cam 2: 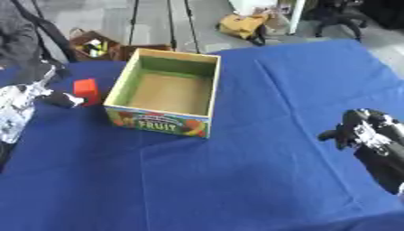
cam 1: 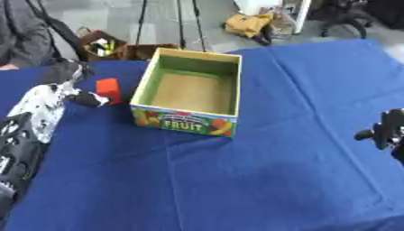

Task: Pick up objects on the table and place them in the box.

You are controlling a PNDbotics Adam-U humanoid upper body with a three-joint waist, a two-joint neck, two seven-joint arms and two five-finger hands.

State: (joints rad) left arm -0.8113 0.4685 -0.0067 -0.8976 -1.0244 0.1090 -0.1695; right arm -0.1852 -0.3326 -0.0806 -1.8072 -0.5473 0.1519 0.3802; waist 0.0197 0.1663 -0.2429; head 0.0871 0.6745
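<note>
The red block (cam 1: 108, 89) stands on the desk (cam 1: 236, 180) just beside the box (cam 1: 189, 92), at its 9 o'clock. The left robot hand (cam 1: 83, 97) reaches it from 9 o'clock, a dark fingertip touching it; whether the fingers close around it cannot be told. The box looks empty, so nothing appears placed yet and the block likely remains to be lifted in. The right robot hand (cam 2: 359, 131) idles at 3 o'clock, fingers curled, holding nothing.

Black left hand (cam 1: 87, 98), black right hand (cam 2: 359, 131)
</note>
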